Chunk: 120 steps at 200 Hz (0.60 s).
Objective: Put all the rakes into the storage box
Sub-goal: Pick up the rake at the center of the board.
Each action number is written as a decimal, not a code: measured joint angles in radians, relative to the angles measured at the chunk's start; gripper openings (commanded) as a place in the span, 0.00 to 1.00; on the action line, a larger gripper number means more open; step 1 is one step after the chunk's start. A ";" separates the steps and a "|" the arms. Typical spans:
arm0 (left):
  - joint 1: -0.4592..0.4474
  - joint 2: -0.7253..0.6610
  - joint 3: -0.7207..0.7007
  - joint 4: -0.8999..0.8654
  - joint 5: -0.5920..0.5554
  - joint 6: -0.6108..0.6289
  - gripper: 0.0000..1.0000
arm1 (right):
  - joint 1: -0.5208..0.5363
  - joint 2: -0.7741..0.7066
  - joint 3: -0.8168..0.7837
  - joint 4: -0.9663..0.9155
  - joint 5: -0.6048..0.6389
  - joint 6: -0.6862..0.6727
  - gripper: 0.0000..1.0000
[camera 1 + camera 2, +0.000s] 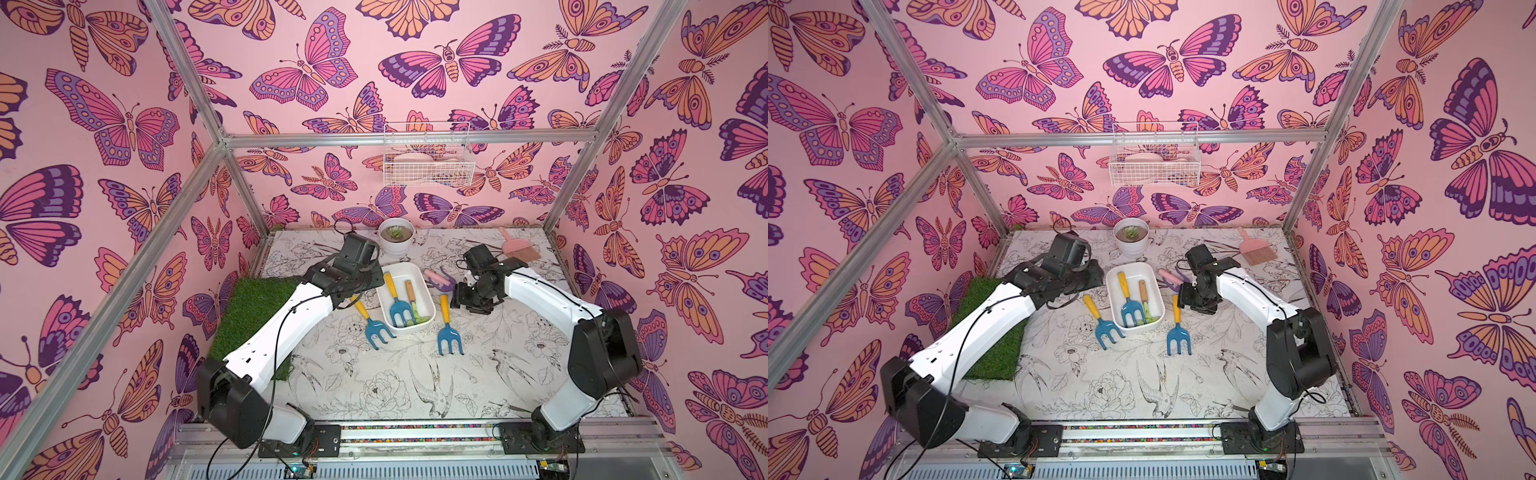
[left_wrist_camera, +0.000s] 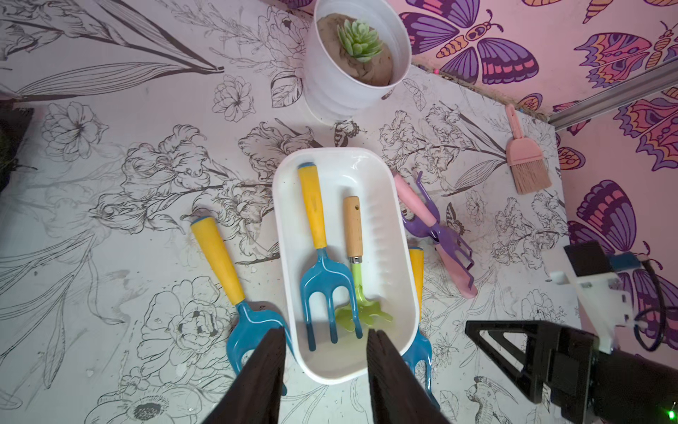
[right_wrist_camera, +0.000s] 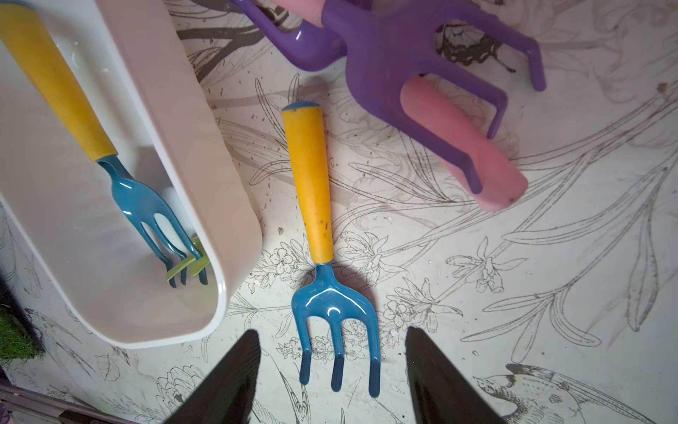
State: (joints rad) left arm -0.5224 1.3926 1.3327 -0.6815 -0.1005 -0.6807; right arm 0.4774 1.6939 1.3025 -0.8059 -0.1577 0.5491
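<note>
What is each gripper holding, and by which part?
Nothing held: left gripper open, empty, near the storage box; right gripper open, empty, near a blue rake.

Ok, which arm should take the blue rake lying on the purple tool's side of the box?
Right. The right gripper, open, hangs over that rake, tines between the fingertips in its wrist view; the left gripper points at the box, farther off.

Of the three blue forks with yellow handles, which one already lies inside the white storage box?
The middle fork, beside the green rake in the storage box; the outer forks lie on the table, flanking it.
</note>
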 measured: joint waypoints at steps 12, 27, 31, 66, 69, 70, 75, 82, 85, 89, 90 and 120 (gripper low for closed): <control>0.019 -0.049 -0.060 0.003 0.018 0.001 0.43 | 0.000 0.023 0.019 0.002 -0.005 -0.001 0.66; 0.041 -0.117 -0.140 0.006 0.045 0.000 0.44 | 0.000 0.049 0.042 0.002 -0.009 -0.003 0.65; 0.048 -0.139 -0.163 0.007 0.054 0.000 0.45 | 0.000 0.058 0.048 0.002 -0.010 -0.004 0.65; 0.083 -0.293 -0.312 0.016 0.095 -0.011 0.47 | 0.000 0.112 0.087 0.002 -0.019 -0.009 0.63; 0.085 -0.303 -0.322 0.016 0.101 -0.013 0.47 | 0.000 0.118 0.090 0.002 -0.020 -0.010 0.62; 0.086 -0.308 -0.328 0.017 0.101 -0.014 0.47 | 0.000 0.119 0.090 0.002 -0.020 -0.010 0.62; 0.090 -0.323 -0.346 0.019 0.108 -0.017 0.47 | 0.000 0.127 0.095 0.001 -0.020 -0.012 0.62; 0.096 -0.341 -0.370 0.023 0.118 -0.023 0.47 | 0.000 0.140 0.101 0.002 -0.021 -0.016 0.61; 0.099 -0.348 -0.381 0.025 0.124 -0.027 0.47 | 0.000 0.144 0.105 0.001 -0.021 -0.016 0.61; 0.103 -0.357 -0.396 0.026 0.129 -0.031 0.47 | 0.000 0.153 0.109 0.001 -0.021 -0.019 0.61; 0.104 -0.359 -0.399 0.026 0.130 -0.032 0.47 | 0.000 0.154 0.109 0.001 -0.021 -0.019 0.61; 0.128 -0.407 -0.501 0.030 0.170 -0.069 0.47 | 0.002 0.210 0.133 0.002 -0.022 -0.027 0.57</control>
State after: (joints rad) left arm -0.3946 0.9859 0.8318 -0.6518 0.0696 -0.7498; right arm 0.4793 1.9038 1.4357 -0.8043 -0.1795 0.5217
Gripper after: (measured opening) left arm 0.468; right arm 0.586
